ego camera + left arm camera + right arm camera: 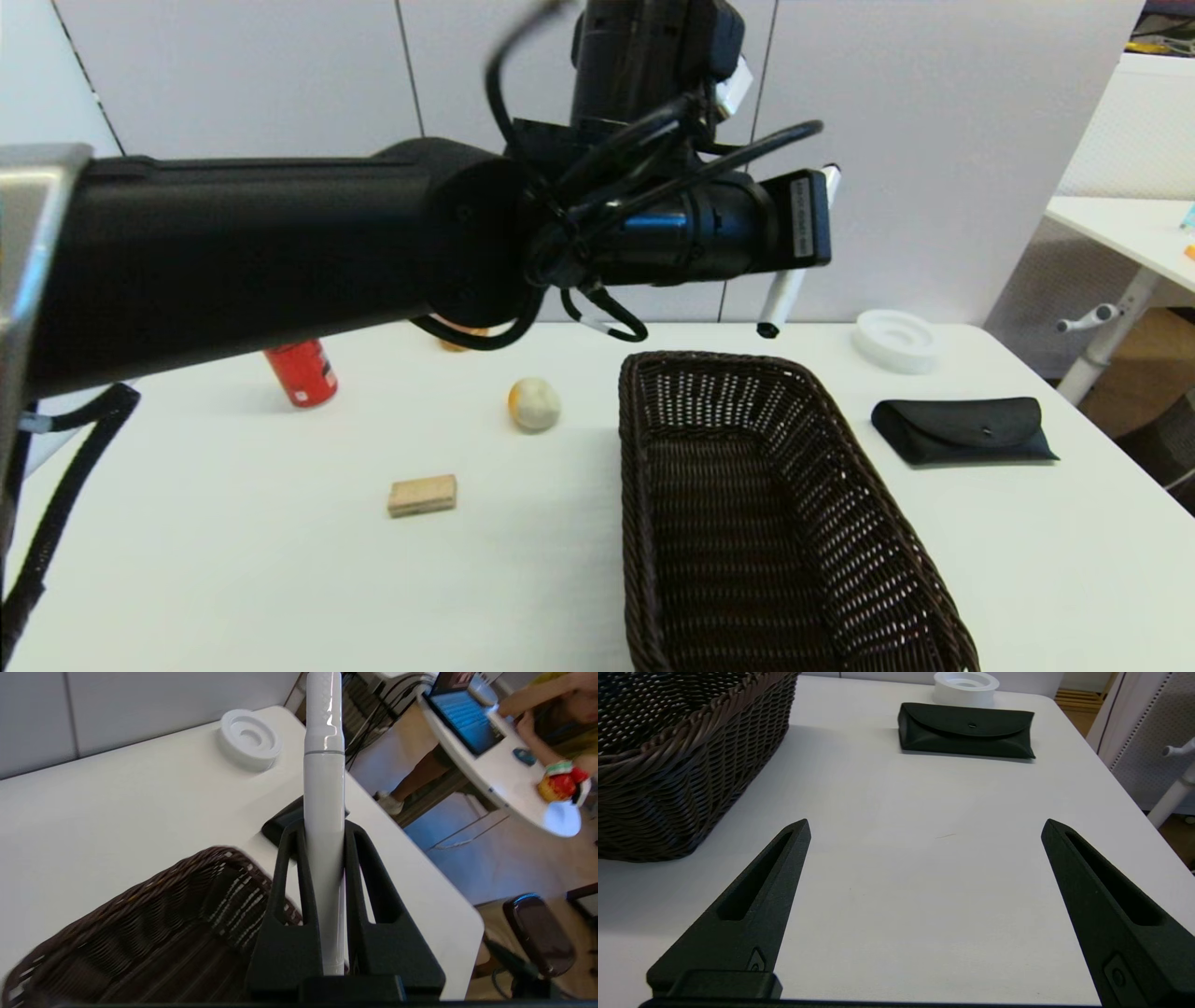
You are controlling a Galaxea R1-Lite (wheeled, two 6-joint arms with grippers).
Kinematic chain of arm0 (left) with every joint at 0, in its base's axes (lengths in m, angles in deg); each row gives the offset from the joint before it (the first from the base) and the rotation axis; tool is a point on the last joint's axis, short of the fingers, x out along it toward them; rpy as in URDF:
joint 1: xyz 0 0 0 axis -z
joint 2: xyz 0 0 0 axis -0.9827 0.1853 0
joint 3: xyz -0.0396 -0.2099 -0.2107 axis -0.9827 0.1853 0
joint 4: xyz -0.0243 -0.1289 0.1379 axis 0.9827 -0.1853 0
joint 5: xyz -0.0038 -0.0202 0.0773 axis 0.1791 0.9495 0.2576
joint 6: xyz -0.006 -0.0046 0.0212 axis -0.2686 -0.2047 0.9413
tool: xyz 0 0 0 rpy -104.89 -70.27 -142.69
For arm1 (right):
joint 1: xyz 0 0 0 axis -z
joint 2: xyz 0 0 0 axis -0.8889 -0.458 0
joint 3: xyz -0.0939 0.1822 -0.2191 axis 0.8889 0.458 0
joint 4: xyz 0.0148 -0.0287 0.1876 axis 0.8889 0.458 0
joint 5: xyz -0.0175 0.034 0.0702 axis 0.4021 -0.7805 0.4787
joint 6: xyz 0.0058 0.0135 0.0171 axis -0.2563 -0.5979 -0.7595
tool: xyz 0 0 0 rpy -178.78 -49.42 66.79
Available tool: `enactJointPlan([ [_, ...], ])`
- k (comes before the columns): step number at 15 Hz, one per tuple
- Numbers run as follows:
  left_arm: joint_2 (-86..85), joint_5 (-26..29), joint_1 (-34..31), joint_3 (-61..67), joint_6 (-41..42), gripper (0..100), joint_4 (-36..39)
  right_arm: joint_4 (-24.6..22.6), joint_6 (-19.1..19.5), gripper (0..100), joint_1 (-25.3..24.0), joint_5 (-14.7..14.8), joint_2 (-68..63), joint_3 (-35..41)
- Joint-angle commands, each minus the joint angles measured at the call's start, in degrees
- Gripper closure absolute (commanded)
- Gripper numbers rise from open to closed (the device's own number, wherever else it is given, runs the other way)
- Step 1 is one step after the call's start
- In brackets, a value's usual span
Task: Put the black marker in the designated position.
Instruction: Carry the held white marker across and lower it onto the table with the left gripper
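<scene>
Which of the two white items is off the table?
The black marker, white-bodied, clamped in the left gripper above the wicker basket. The white ring-shaped holder sits on the table.

The left arm [280,243] hides the black marker's [782,294] middle.

Pale panelled wall [280,75], white table [233,579] — second white desk [1134,229] beside it

Robot body: matte black arms with exposed cabling.
The left arm [280,243] is a thick black tube with a silver collar, looped black cables [597,159] and a white wrist label; fingers [752,900] are tapered, slotted black wedges.
</scene>
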Motion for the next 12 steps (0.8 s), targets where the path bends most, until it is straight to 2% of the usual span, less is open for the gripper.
enactJointPlan([
  [1,6.19,0.01,3.21,-0.09,-3.39,100,8.66,0.00,0.04,0,0.00,-0.03,-0.07,0.00],
  [9,11.46,-0.07,7.78,-0.27,-3.83,100,12.79,0.00,0.04,0,0.00,-0.03,-0.07,0.00],
  [12,12.87,-1.22,9.45,-0.27,-8.14,100,17.18,0.00,0.04,0,0.00,-0.03,-0.07,0.00],
])
